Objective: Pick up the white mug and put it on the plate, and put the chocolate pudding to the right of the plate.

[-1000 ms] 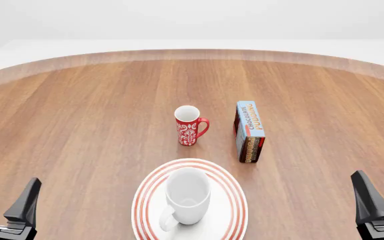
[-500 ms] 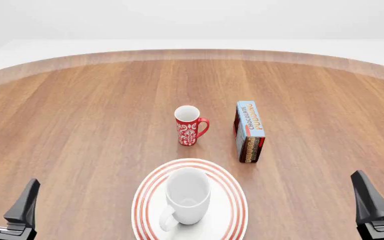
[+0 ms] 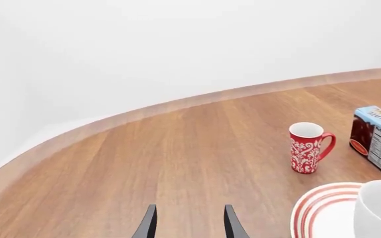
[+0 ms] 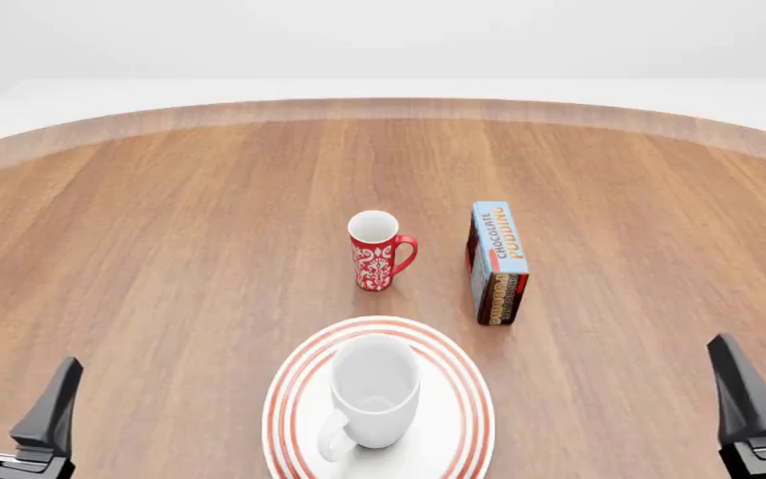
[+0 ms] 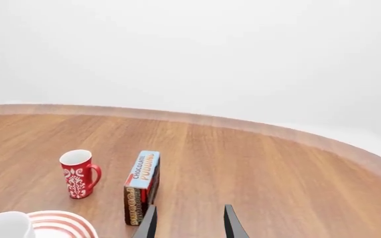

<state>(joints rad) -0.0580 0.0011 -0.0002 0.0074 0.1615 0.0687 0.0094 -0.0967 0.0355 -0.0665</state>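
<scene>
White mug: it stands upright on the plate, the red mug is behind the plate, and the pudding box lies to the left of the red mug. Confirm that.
One thing is wrong: the pudding box is to the right of the red mug, not the left, as the front view shows. The white mug does stand upright on the plate, with the red mug behind the plate.

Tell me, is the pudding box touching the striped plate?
Apart. The front view shows bare wood between the chocolate pudding and the plate rim.
</scene>
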